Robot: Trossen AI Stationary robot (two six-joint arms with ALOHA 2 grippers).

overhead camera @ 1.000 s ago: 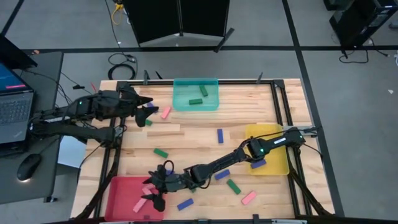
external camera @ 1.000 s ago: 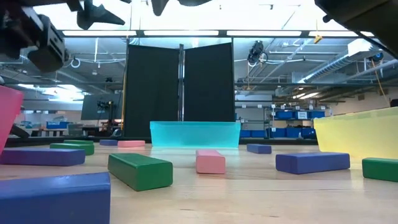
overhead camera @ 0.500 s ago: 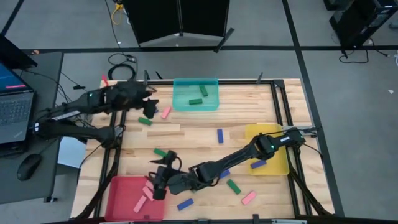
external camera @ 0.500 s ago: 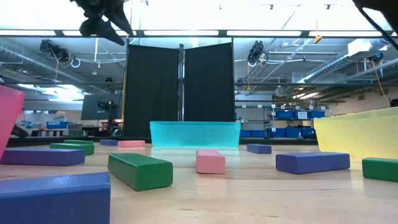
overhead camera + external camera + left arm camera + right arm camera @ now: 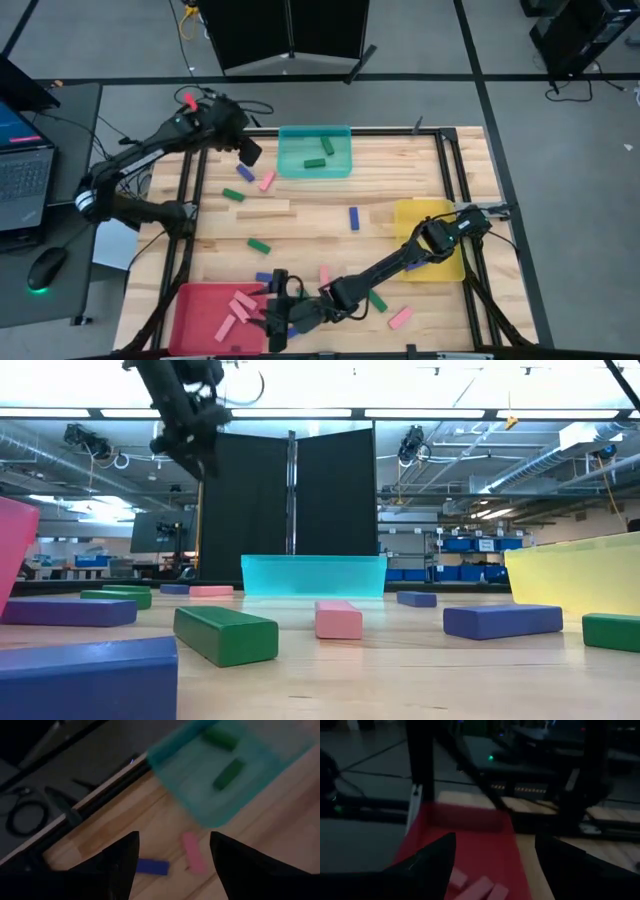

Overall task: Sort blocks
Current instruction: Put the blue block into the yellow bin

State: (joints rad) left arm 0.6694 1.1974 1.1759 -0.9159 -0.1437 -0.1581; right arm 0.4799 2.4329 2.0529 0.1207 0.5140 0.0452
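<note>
In the teal tray point(image 5: 314, 168), two green blocks point(image 5: 319, 155) lie tilted.

1. The table point(image 5: 300, 225) is showing pale blond wood with a darker grain, framed by black rails.
2. The teal tray point(image 5: 315, 152) is glowing translucent turquoise, with two green blocks point(image 5: 320, 155) lying inside.
3. The red tray point(image 5: 205, 312) is showing a deep pinkish red, with pale pink blocks point(image 5: 238, 305) in it.
4. The yellow tray point(image 5: 430, 235) is looking translucent lemon yellow.
5. Loose blocks are lying in pink point(image 5: 267, 180), green point(image 5: 259, 245) and blue point(image 5: 354, 219).
6. Both arms are showing matte black; the left gripper point(image 5: 248, 152) and right gripper point(image 5: 275, 310) are likewise dark.
7. The floor point(image 5: 420, 40) is appearing plain grey.
</note>
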